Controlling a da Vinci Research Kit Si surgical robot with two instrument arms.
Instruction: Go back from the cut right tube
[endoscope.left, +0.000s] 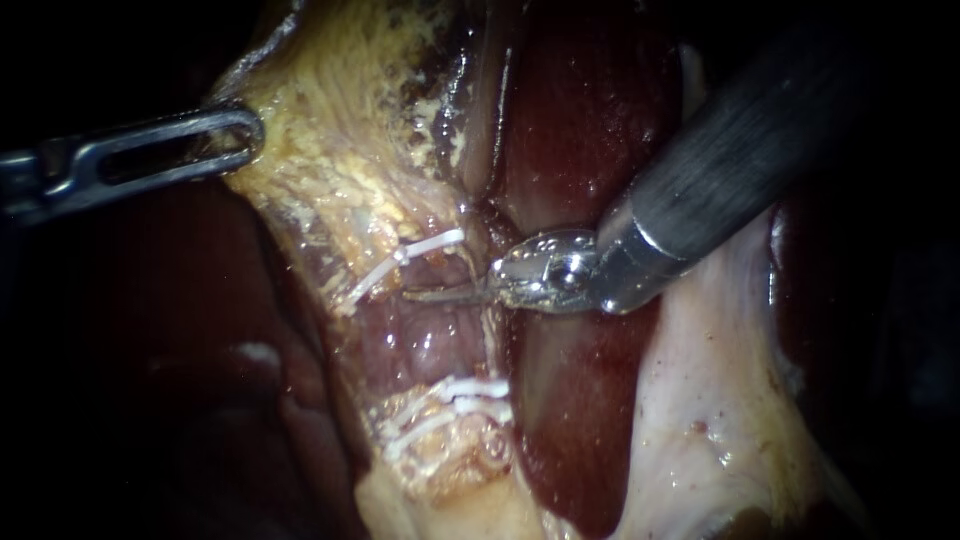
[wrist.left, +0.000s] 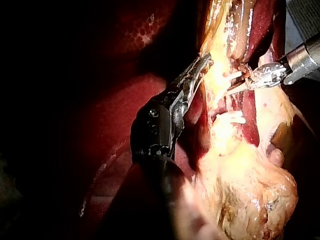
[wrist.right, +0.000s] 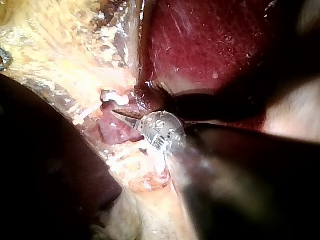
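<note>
The right instrument (endoscope.left: 420, 294) holds its thin jaws together, seemingly empty, with their tip over the clipped tube (endoscope.left: 430, 338), between the upper clip (endoscope.left: 425, 247) and the lower clips (endoscope.left: 465, 392). The left instrument (endoscope.left: 245, 132) clamps yellow fatty tissue (endoscope.left: 320, 150), well apart.

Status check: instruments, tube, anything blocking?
Right instrument blades shut, tip at the tube between upper clip and lower clips. Left instrument at yellow tissue edge, well apart. Retreat path looks clear.
</note>
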